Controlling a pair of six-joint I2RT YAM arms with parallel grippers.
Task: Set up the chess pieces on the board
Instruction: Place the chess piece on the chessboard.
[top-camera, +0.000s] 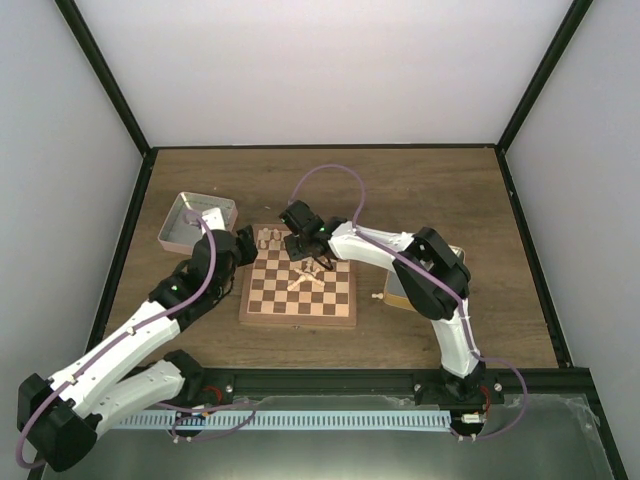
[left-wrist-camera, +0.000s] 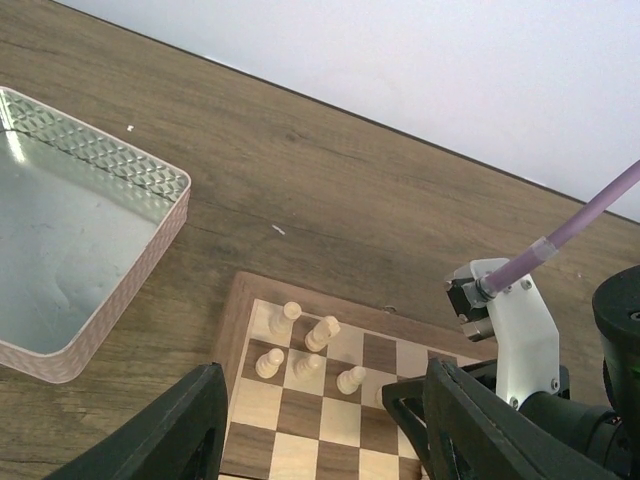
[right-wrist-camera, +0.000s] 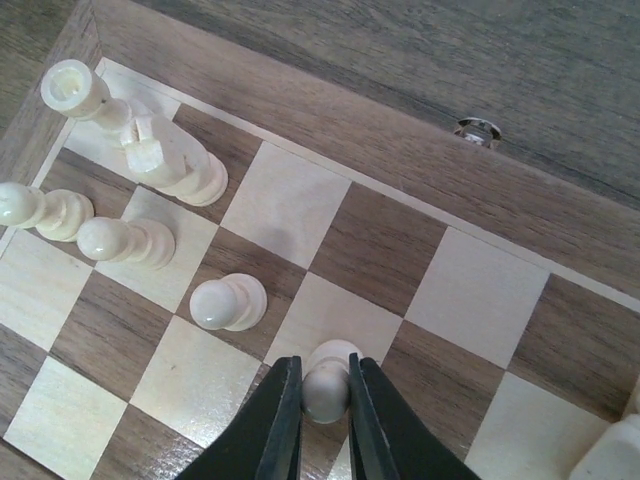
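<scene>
The chessboard (top-camera: 297, 310) lies mid-table. Several cream pieces (top-camera: 268, 239) stand in its far left corner, and a few lie loose near its middle (top-camera: 305, 280). In the right wrist view my right gripper (right-wrist-camera: 325, 395) is shut on a cream pawn (right-wrist-camera: 327, 385), its base on a light square in the second row, beside three standing pawns (right-wrist-camera: 228, 302) and a rook (right-wrist-camera: 75, 92) and knight (right-wrist-camera: 165, 160) behind them. My left gripper (left-wrist-camera: 310, 440) is open and empty, hovering over the board's left edge (left-wrist-camera: 235, 360), near the standing pieces (left-wrist-camera: 322, 333).
A shallow metal tray (top-camera: 178, 225) sits left of the board; it also shows in the left wrist view (left-wrist-camera: 150, 240). Another tray (top-camera: 395, 290) lies under the right arm, with a piece (top-camera: 377, 296) on the table beside it. The right arm (top-camera: 400, 255) spans the board's far right.
</scene>
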